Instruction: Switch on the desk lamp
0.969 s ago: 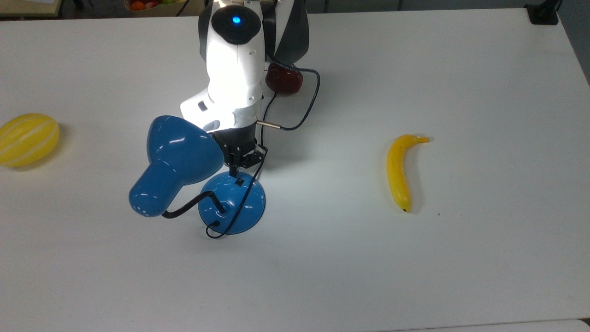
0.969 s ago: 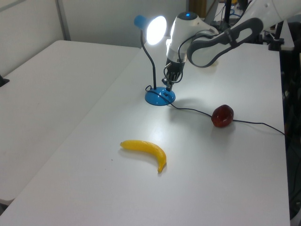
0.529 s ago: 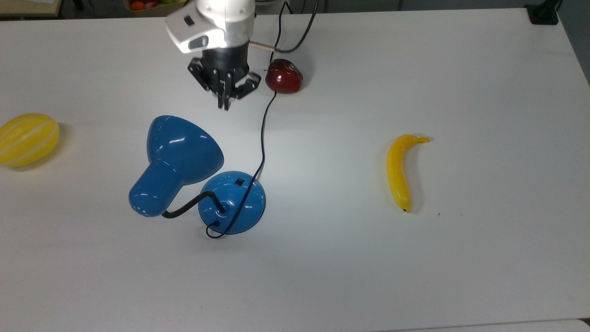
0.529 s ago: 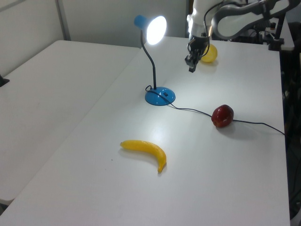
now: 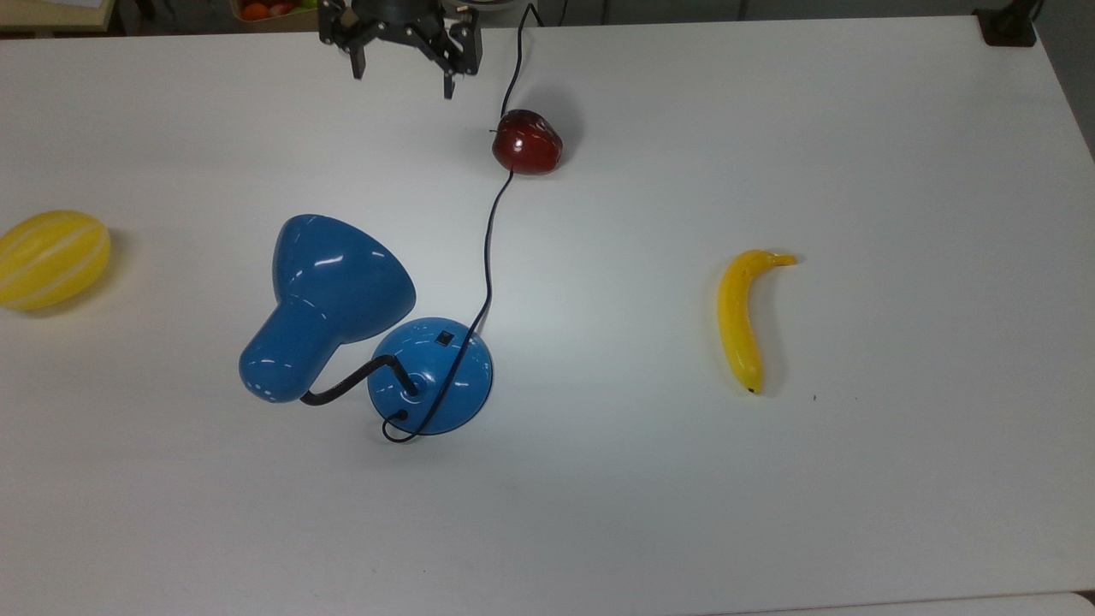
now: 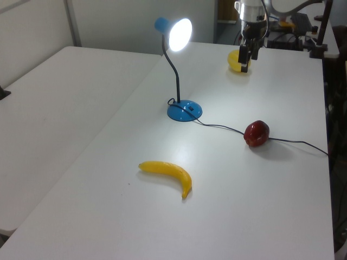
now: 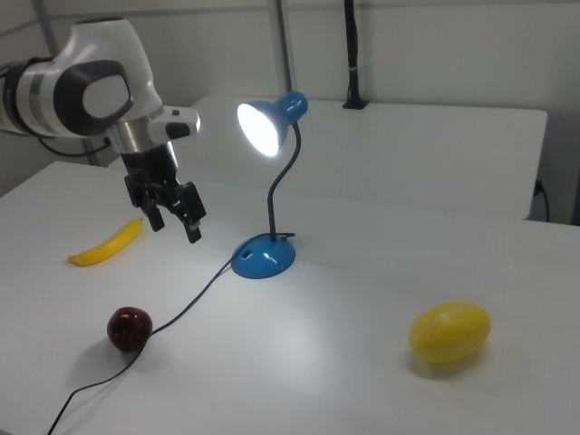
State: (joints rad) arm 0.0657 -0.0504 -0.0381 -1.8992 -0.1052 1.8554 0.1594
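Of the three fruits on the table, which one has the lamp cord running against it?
The dark red apple: the lamp's black cord meets it, while the banana and yellow melon lie apart.

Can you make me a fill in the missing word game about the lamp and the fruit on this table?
1. The glossy blue desk lamp with its bent black neck is switched ____.
2. The thin black cord runs past the dark ____ apple.
3. The long curved fruit on the white table is a yellow ____.
4. The robot's black two-finger gripper has its fingers ____.

Missing words: on, red, banana, open
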